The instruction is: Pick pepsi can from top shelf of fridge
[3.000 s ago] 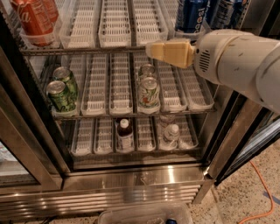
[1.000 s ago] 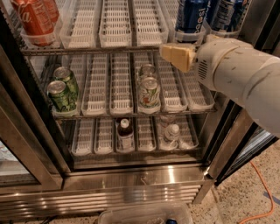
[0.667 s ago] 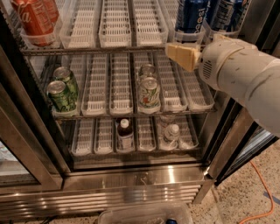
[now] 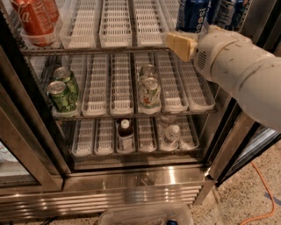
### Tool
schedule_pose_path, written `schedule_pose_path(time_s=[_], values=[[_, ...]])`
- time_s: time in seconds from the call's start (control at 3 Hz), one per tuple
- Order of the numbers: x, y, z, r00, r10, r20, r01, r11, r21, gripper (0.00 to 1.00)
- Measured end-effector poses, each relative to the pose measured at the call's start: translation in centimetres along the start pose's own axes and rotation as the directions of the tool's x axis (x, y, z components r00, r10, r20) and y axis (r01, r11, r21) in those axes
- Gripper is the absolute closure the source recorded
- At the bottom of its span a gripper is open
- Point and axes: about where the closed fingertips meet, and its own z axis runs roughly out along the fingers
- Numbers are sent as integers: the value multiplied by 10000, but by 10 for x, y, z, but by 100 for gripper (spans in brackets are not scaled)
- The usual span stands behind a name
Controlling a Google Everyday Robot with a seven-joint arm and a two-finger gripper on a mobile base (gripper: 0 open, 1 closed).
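The pepsi can (image 4: 192, 14), dark blue with white lettering, stands at the front right of the top shelf (image 4: 88, 50), with another like it (image 4: 228, 9) to its right. My gripper (image 4: 178, 44), with tan tips on a white arm (image 4: 237, 70), hangs just below and in front of the pepsi can, at the height of the shelf's front rail. It holds nothing that I can see. The fridge (image 4: 131, 189) stands open before me.
Red cola cans (image 4: 33, 19) stand at the top shelf's left. Green cans (image 4: 61, 93) and green-and-white cans (image 4: 149, 90) sit on the middle shelf, bottles (image 4: 125, 134) on the bottom one. A dark door frame (image 4: 26, 132) is at left, an orange cable (image 4: 263, 193) on the floor at right.
My gripper has moved a little to the right, at the top shelf's rail just under the pepsi can.
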Motion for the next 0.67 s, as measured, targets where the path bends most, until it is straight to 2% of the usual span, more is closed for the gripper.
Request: schedule_pose_path(time_s=[0.67], values=[[-11, 4, 26, 9989, 104, 456, -108, 9999, 90, 28]])
